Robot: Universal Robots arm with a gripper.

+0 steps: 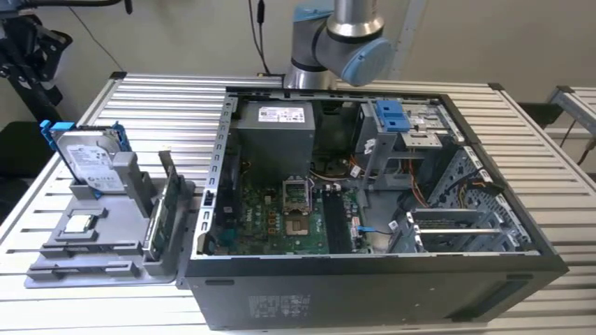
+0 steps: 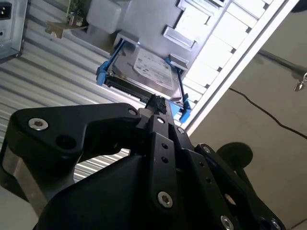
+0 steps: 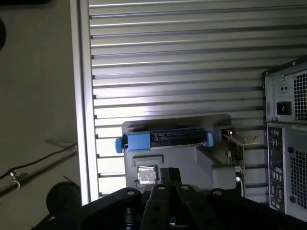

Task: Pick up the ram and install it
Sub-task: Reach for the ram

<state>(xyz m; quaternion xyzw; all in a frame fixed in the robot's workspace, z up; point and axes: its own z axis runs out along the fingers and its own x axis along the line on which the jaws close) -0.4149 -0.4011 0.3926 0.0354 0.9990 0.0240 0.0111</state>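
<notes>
The work area is a slatted aluminium desk against a plain wall. It carries an open computer case and, on the exterior view's left, a grey parts holder.

**End effector**: in both wrist views it hangs well above the holder, tips drawn together with nothing between them. It carries no part. In line with it in the first wrist view are the hard drive in its blue frame and a processor chip lying flat on the holder.

**Ram**: judged to be the thin green stick standing on its long edge in the holder, on the side towards the case. It is well apart from the end effector and not picked up. A larger green card stands just beside it. The memory slots inside the case appear unoccupied.

**Hazards, as judged from this position:**
- Wrong part. The stick and the card are both thin, green and close together, so a slightly offset grasp could take the card.
- Impact. Closed tips lowered onto the stick's top edge would press on it instead of straddling it, and could crack or tip it.
- Clearance. The hard drive, holder posts and case wall crowd the approach, and the linkage could catch on them.
- Seating. A stick gripped tilted would meet its slot askew and could jam.
</notes>
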